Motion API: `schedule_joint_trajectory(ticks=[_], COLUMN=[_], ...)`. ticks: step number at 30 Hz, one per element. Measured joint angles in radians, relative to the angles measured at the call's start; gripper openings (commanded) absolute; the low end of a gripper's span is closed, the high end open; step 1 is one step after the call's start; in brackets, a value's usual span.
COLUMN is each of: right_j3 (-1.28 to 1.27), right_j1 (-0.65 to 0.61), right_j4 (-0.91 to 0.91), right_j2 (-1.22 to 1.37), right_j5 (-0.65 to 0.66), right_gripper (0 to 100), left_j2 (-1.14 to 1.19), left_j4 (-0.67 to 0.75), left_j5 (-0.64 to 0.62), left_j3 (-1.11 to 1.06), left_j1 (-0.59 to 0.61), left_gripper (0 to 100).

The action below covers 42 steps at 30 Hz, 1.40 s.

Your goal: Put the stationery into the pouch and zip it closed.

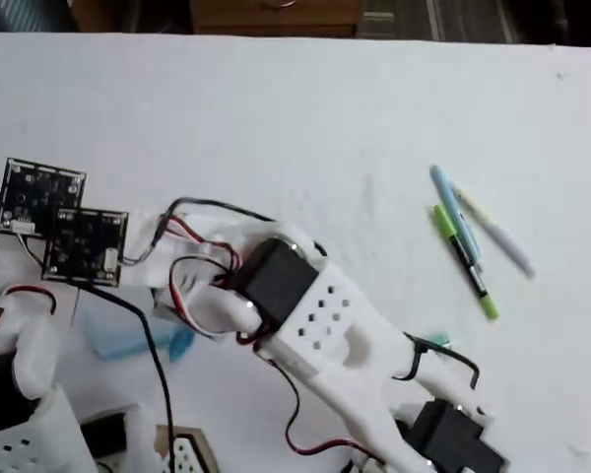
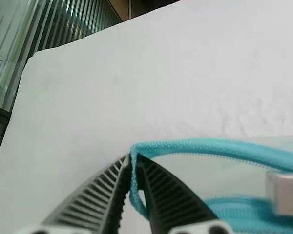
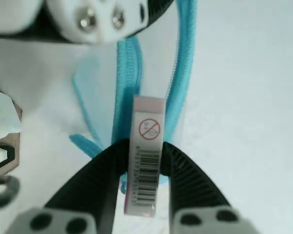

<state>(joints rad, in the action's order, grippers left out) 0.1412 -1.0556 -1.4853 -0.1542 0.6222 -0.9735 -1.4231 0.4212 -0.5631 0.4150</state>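
Observation:
A clear pouch [image 1: 116, 337] with a blue zipper [image 2: 210, 146] lies at the table's left, partly under the arms. My left gripper [image 2: 132, 181] is shut on the zipper's end fold. My right gripper [image 3: 145, 165] is shut on a white barcoded eraser [image 3: 147, 146] that sits between the two zipper rows [image 3: 179, 73]. I cannot tell whether the eraser is fixed to the pouch. The same eraser [image 2: 284, 193] shows in the left wrist view. Three pens lie loose at the right: blue [image 1: 453, 209], green [image 1: 467, 264] and pale lavender [image 1: 500, 240].
Two black circuit boards [image 1: 61, 223] with red and black wires [image 1: 182, 261] sit at the left, beside the pouch. The right arm's white body [image 1: 320, 325] crosses the table's front. A brown and white block [image 3: 1, 146] lies near the pouch. The table's far edge [image 1: 295, 39] borders a dark room.

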Motion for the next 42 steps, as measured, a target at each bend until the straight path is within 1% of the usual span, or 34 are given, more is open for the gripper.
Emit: schedule_joint_trajectory(ticks=[4,11,14,26,36,42], right_j3=[0.020,0.087,0.114,0.176,0.361,0.379], right_j1=[0.000,0.000,-0.005,-0.077,-0.091,-0.094], right_j4=[0.000,0.005,-0.003,-0.015,-0.166,-0.198], right_j2=[0.017,0.063,0.081,0.098,0.107,0.109], right_j5=[0.002,0.006,0.006,0.005,0.008,0.005], right_gripper=[3.7,22.7,26.6,21.5,21.6,21.6], left_j2=[0.000,0.000,0.000,0.000,0.000,0.000], left_j4=[0.002,0.002,0.002,0.002,0.002,0.002], left_j5=[0.000,0.000,0.000,0.000,-0.026,-0.028], left_j3=[0.000,0.000,0.000,0.000,0.000,0.000], left_j1=[0.000,0.002,0.003,0.009,0.006,0.006], left_gripper=[2,2,2,2,2,2])
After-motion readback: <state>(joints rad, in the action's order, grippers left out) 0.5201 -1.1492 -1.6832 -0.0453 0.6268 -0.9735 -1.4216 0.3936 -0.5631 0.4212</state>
